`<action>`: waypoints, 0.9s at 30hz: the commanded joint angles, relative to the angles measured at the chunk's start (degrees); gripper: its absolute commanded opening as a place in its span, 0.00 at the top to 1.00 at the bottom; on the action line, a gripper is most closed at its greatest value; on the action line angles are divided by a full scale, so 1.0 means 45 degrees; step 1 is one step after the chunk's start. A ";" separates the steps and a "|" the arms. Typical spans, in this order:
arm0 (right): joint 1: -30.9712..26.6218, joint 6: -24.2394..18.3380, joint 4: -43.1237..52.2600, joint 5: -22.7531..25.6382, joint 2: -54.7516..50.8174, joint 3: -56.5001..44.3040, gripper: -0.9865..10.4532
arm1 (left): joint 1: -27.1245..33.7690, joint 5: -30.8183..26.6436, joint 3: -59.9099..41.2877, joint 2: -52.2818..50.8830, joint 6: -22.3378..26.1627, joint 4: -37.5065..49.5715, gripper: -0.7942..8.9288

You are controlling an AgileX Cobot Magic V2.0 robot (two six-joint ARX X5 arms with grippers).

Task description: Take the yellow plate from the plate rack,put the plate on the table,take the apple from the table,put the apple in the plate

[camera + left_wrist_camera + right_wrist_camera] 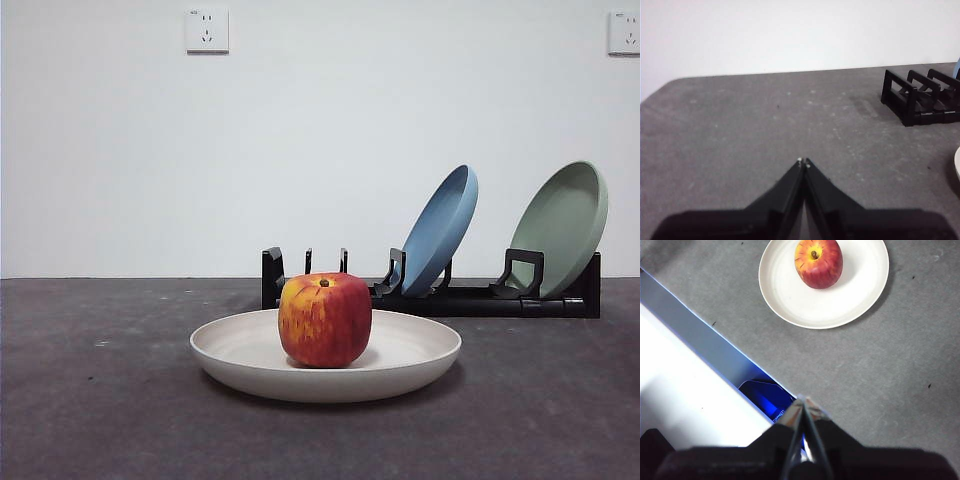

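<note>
The red apple [325, 320] with yellow streaks sits upright in the cream yellow plate [240, 350], which lies flat on the dark grey table [90, 400] in front of the black plate rack [470, 298]. The right wrist view shows the apple [818, 262] in the plate [790, 295] from above. My right gripper [803, 401] is shut and empty, high above the table's edge and well away from the plate. My left gripper [803, 161] is shut and empty over bare table, with the rack's end [920, 97] off to one side. Neither gripper shows in the front view.
A blue plate [440, 228] and a sage-green plate [562, 225] lean in the rack's right slots. The rack's left slots hold nothing. A white wall with two sockets stands behind. The right wrist view shows the table's edge [705, 340] and a white surface beyond it.
</note>
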 commanded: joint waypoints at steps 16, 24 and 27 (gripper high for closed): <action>0.0005 0.0117 0.0073 0.0015 -0.0010 -0.0049 0.91 | 0.0044 0.0087 -0.0175 -0.0039 -0.1093 -0.0831 0.92; 0.0005 0.0117 0.0078 0.0015 -0.0010 -0.0049 0.91 | 0.0044 0.0092 -0.0170 -0.0039 -0.1093 -0.0831 0.92; 0.0005 0.0117 0.0073 0.0015 -0.0010 -0.0049 0.91 | 0.0044 0.0092 -0.0170 -0.0039 -0.1093 -0.0831 0.92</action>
